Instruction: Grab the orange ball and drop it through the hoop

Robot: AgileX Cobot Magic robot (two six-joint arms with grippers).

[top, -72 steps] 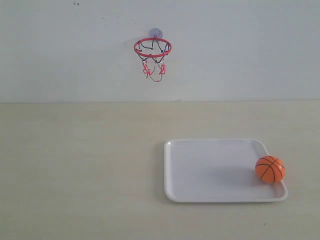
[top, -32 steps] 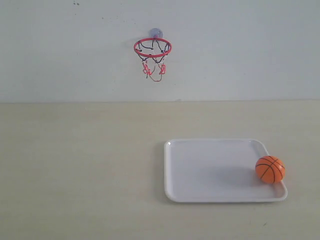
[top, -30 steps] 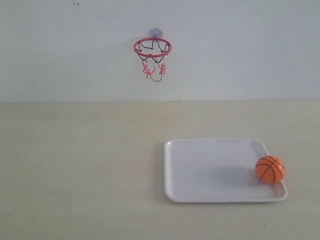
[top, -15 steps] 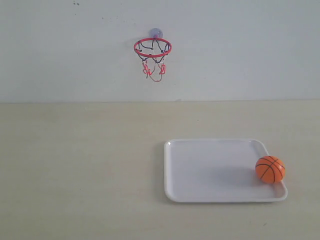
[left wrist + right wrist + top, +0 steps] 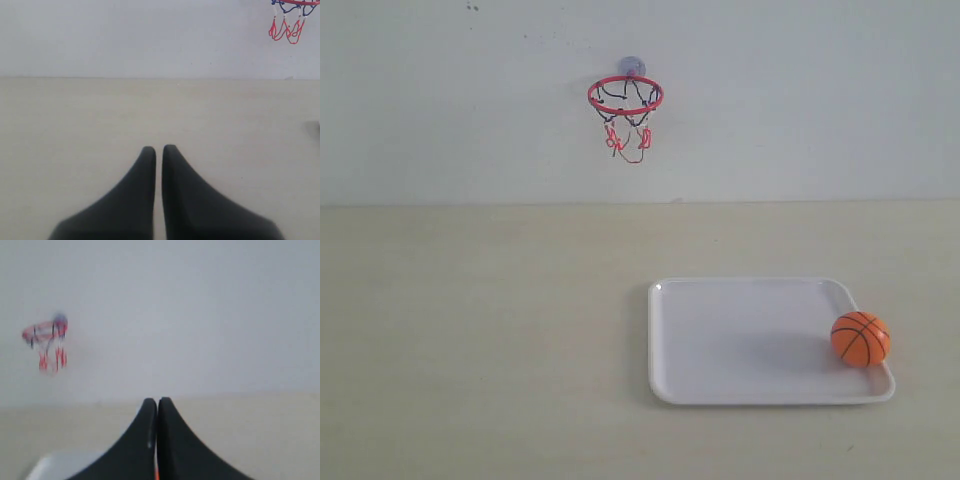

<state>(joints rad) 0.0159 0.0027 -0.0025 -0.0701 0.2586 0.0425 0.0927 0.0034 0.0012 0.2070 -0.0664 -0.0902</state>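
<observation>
Left end effector (image 5: 158,148) and right end effector (image 5: 157,400) are clenched, empty; open the right wide, then straddle the ball (image 5: 860,338) at the tray (image 5: 720,335) rim, lower right.

Open tabletop (image 5: 480,330) left of the white tray (image 5: 740,340); orange ball (image 5: 860,338) against its raised right rim.

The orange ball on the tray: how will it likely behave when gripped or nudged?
The orange ball is round, so a nudge would probably send it rolling across the flat white tray; only the raised rim beside it looks able to stop it. Its curved sides might slip from jaws closing off-centre.
</observation>
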